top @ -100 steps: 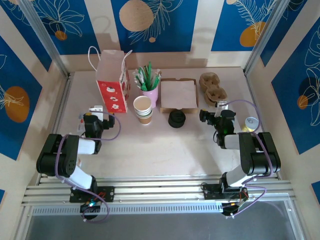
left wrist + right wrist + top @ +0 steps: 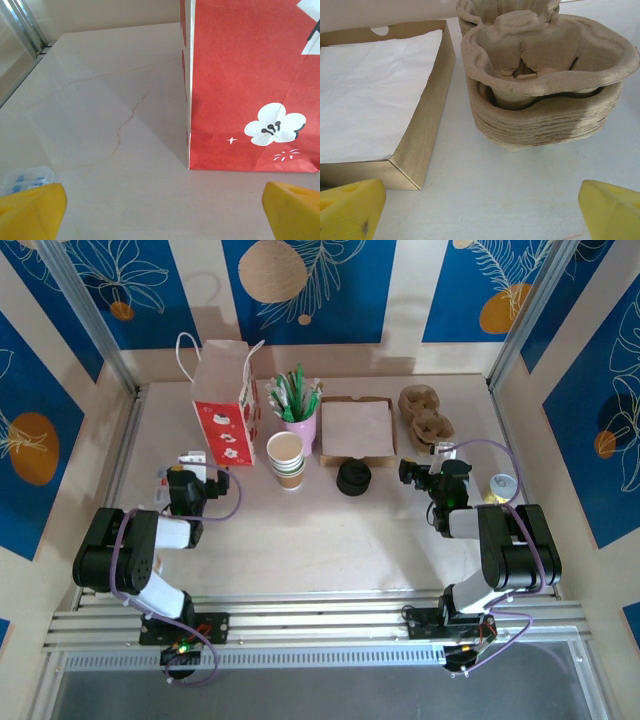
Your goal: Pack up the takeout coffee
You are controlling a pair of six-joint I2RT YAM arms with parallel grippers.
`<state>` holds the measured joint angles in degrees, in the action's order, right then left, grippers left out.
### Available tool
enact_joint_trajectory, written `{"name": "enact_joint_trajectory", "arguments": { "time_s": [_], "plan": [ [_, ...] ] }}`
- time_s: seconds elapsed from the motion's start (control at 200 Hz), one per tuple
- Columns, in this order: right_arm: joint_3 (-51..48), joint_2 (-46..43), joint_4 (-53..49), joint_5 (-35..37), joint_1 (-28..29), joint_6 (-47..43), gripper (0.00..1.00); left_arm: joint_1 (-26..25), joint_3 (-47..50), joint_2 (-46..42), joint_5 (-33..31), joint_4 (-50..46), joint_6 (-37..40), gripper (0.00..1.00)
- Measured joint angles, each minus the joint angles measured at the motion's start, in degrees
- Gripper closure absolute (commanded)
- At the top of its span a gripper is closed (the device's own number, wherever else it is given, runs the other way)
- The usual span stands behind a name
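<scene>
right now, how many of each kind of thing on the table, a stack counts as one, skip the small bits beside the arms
paper bag: 1
paper cup stack: 1
black lid stack: 1
pink cup of sticks: 1
cardboard box: 1
pulp cup carrier stack: 1
total: 6

Bright, even light. Ahead of the left claw (image 2: 160, 215), whose yellow fingertips (image 2: 30, 210) blur, the red flowered paper bag (image 2: 250, 75) casts a soft leftward shadow.
</scene>
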<state>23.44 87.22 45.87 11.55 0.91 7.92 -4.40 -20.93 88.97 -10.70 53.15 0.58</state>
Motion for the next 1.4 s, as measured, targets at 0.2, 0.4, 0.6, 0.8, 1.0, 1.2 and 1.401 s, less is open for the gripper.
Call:
{"name": "enact_joint_trajectory", "arguments": {
  "time_s": [0.2,0.4,0.6,0.8,1.0,1.2,1.401],
  "plan": [
    [0.0,0.0,0.0,0.0,0.0,0.0,0.01,0.0,0.0,0.0,0.0,0.0,0.0,0.00],
    [0.0,0.0,0.0,0.0,0.0,0.0,0.01,0.0,0.0,0.0,0.0,0.0,0.0,0.00],
    [0.0,0.0,0.0,0.0,0.0,0.0,0.01,0.0,0.0,0.0,0.0,0.0,0.0,0.00],
    [0.1,-1.0,-1.8,0.0,0.0,0.0,0.01,0.0,0.0,-0.4,0.2,-0.5,0.0,0.00],
    [3.5,-15.0,-15.8,0.7,1.6,0.3,0.01,-0.1,-1.0,-10.4,0.9,-10.2,0.1,0.00],
    [5.9,-34.0,-28.0,0.9,6.4,9.7,0.01,-0.2,-11.8,-22.5,-1.9,-30.9,-10.3,0.00],
    [14.8,-41.7,-42.9,-5.2,5.7,21.4,0.01,-0.2,-23.0,-32.3,3.3,-47.9,-22.0,0.00]
  ]
}}
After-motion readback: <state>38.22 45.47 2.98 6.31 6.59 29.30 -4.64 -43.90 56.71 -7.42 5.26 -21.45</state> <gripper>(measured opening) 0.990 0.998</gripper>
